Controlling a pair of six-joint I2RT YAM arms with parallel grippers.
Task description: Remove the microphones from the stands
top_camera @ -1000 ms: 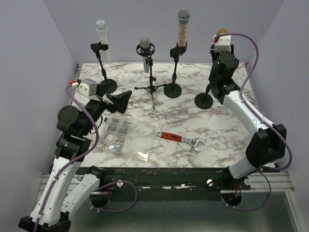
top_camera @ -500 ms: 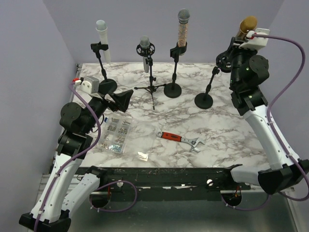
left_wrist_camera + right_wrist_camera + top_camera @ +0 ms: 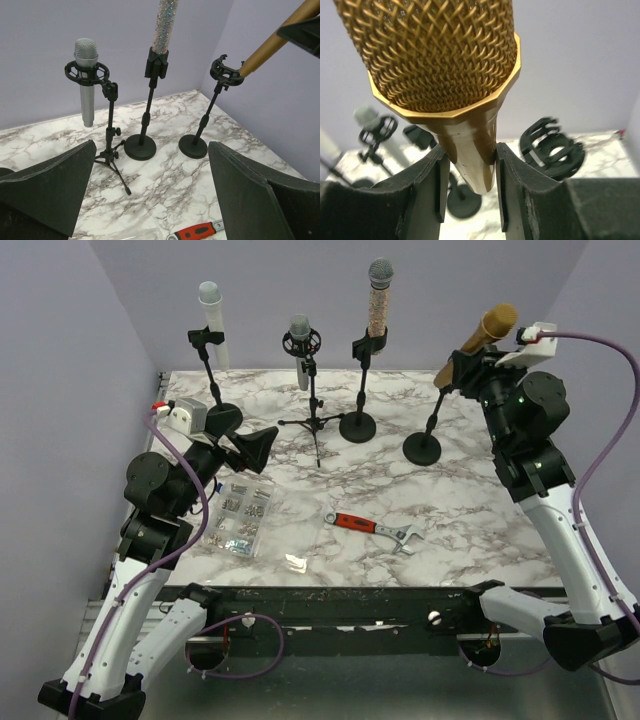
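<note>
The gold microphone (image 3: 482, 332) hangs tilted in the air at the right rear, head up and to the right. My right gripper (image 3: 468, 362) is shut on its body well below the mesh head (image 3: 435, 50). In the right wrist view my right gripper (image 3: 470, 165) clamps the tapered body. The stand's black clip (image 3: 552, 149) sits empty beside it. The stand (image 3: 432, 420) rests on its round base (image 3: 422, 448) below the microphone's tail. From the left wrist view the microphone (image 3: 270, 46) ends close by the clip (image 3: 225, 74). My left gripper (image 3: 250, 448) is open and holds nothing.
Three other stands with microphones line the back: white (image 3: 212, 315), silver on a tripod (image 3: 300, 340), glittery (image 3: 378, 295). A red-handled wrench (image 3: 375, 528), a clear box of screws (image 3: 240, 515) and a small bag (image 3: 296, 562) lie on the marble table (image 3: 470, 520).
My right arm has risen and swung right, drawing the gold microphone up out of the clip and tilting it. The left arm has hardly moved.
</note>
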